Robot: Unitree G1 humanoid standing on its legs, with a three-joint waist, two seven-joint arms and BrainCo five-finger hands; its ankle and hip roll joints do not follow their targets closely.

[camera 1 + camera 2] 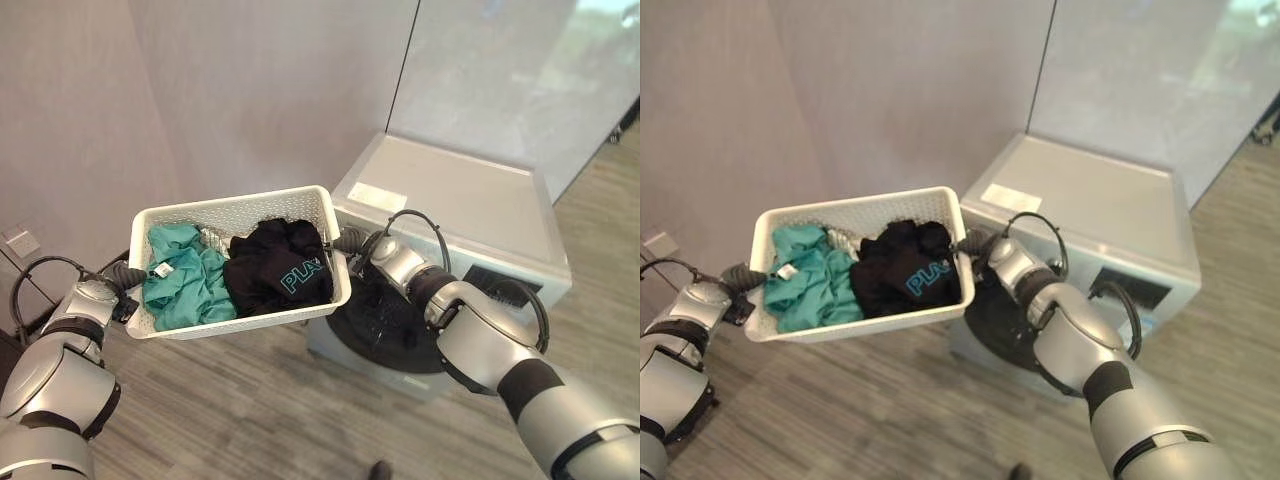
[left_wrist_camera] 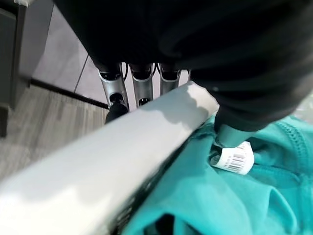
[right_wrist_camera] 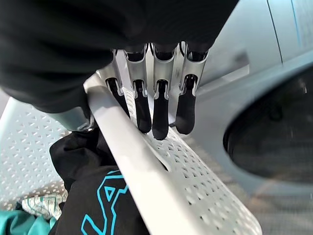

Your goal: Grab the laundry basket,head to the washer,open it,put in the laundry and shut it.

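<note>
Wrist views show left hand [image 2: 139, 85] and right hand [image 3: 156, 105] pinching white basket [image 1: 300, 203] rims; teal [image 1: 185, 285] and black laundry [image 1: 275, 270] inside, basket beside washer [image 1: 470, 215].

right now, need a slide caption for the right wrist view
Right hand gripping the white laundry basket rim, black garment inside, washer door just beyond.

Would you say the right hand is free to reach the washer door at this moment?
Probably not. The right hand is gripping the rim of the white laundry basket, sharing its weight with the left hand. The washer door sits just below, shut, but letting go would likely tip the basket.
</note>
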